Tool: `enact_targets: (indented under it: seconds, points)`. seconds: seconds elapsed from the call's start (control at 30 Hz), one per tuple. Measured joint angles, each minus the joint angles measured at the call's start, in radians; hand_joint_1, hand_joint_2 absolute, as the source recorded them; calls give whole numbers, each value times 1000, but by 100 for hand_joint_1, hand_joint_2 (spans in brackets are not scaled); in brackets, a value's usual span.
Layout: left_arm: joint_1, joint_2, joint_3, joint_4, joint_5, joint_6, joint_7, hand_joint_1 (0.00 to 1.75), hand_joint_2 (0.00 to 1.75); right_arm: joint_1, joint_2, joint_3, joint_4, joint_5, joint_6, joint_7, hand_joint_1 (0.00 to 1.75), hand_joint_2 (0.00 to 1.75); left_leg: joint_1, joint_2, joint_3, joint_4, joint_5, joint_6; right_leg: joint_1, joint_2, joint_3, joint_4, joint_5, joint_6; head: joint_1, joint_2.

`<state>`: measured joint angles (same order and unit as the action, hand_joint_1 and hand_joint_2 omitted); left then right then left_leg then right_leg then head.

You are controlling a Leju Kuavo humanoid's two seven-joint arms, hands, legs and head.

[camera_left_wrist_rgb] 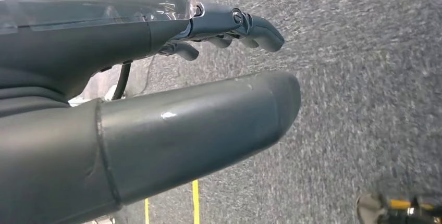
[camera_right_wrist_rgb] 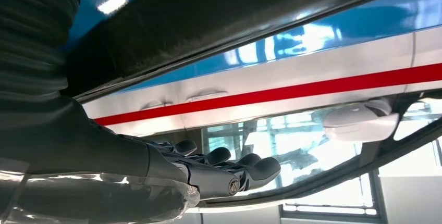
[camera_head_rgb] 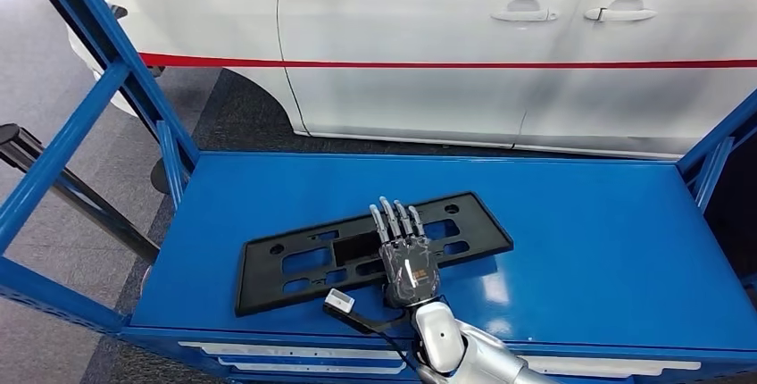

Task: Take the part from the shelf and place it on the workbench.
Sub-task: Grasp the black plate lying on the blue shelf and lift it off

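Blue shelf (camera_head_rgb: 580, 250) before a white car (camera_head_rgb: 464, 62): right hand (camera_head_rgb: 406, 254), fingers straight, is over the black part (camera_head_rgb: 295, 263); contact cannot be told. Make sure of the grip and carry it off the shelf.

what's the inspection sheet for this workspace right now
surface: glossy blue metal shelf deck, bare
job's things: flat black plastic plate-holder part raised off the deck, slightly askew
clutter: nothing seen
hands: right hand palm-down over the part, fingers straight; contact cannot be told. left hand holds nothing, above grey carpet
cables: black cable with small white connector by the right wrist
surroundings: white car with a red stripe behind the shelf
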<state>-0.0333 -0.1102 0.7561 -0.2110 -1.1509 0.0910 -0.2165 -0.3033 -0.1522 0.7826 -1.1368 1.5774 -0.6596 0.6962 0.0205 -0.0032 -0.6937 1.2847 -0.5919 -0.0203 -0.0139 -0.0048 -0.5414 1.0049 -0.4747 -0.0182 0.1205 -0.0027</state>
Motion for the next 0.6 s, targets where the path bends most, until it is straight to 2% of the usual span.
enact_targets:
  seconds: [0.03, 0.07, 0.13, 0.17, 0.2, 0.27, 0.33, 0.4, 0.47, 0.5, 0.53, 0.57, 0.6]
  points:
    - [1, 2, 0, 0, -2, 0, 0, 0, 0, 1, -8, -12, -9, 0, 0, -1, 0, 175, 0, 0, -10, 22, 0, -1, 0, 0, 0, 1, -1, 1, 0, 0]
    - [2, 3, 0, 0, -5, 0, 0, 0, 0, 3, -16, -26, -20, 0, 0, -3, 0, 175, 0, 0, 0, 0, 21, -1, 0, 0, 1, 2, -3, 3, 0, 0]
    - [4, 5, 0, 0, -9, 0, 0, 0, 0, 5, -31, -57, -41, -1, 0, -8, 0, 175, 1, 1, 61, -131, 90, 2, -2, 0, 4, 6, -9, 11, 0, 0]
    - [4, 6, 0, 0, -10, 0, 0, 0, 0, 6, -39, -72, -50, -2, 0, -11, 0, 175, 0, 1, 90, -193, 115, 5, -1, 1, 3, 11, -12, 17, 0, 0]
    - [4, 7, 0, 0, -10, -1, 0, 0, 0, 6, -46, -84, -57, -2, 0, -15, 0, 175, -2, 0, 107, -233, 128, 11, 0, 2, 2, 14, -15, 23, 0, 0]
    - [4, 7, 0, 0, -13, -2, -1, 0, 0, 7, -58, -106, -71, -4, 0, -22, 0, 175, -7, -1, 113, -250, 129, 25, 2, 4, -1, 15, -16, 36, 0, 0]
    - [3, 7, 0, 0, -16, -2, -3, 0, 0, 9, -68, -131, -83, -5, 0, -38, 80, 175, -8, 0, 113, -253, 131, 40, -1, 5, -2, 17, -20, 47, 1, 0]
    - [1, 7, 0, 0, -19, -3, -5, 0, 0, 12, -73, -170, -90, -6, 0, -77, 168, 175, -7, 0, 115, -260, 133, 55, -4, 5, -30, 74, -56, 55, 1, 0]
    - [0, 7, 1, 0, -21, -3, -7, 0, 0, 20, -74, -217, -91, -7, 0, -138, 175, 175, -8, 0, 116, -262, 132, 65, -5, 5, -98, 205, -115, 58, 1, 0]
    - [0, 7, 2, 0, -22, -3, -7, 0, 0, 28, -71, -241, -89, -7, 0, -178, 175, 175, -10, -1, 117, -261, 131, 67, -5, 5, -133, 265, -133, 59, 1, 0]
    - [0, 7, 2, 0, -24, -3, -7, 0, 0, 38, -66, -267, -86, -8, 0, -221, 175, 175, -13, -2, 119, -261, 129, 68, -4, 5, -156, 299, -132, 57, 1, 0]
    - [0, 7, 2, 0, -25, -3, -7, 0, 0, 49, -58, -295, -83, -8, 0, -260, 175, 175, -15, -3, 122, -261, 127, 69, -3, 5, -160, 293, -111, 54, 1, 0]
    - [0, 7, 3, 0, -25, -3, -6, 0, 0, 58, -50, -322, -81, -8, 0, -287, 175, 175, -17, -5, 126, -261, 124, 69, -2, 5, -145, 248, -74, 49, 1, 0]
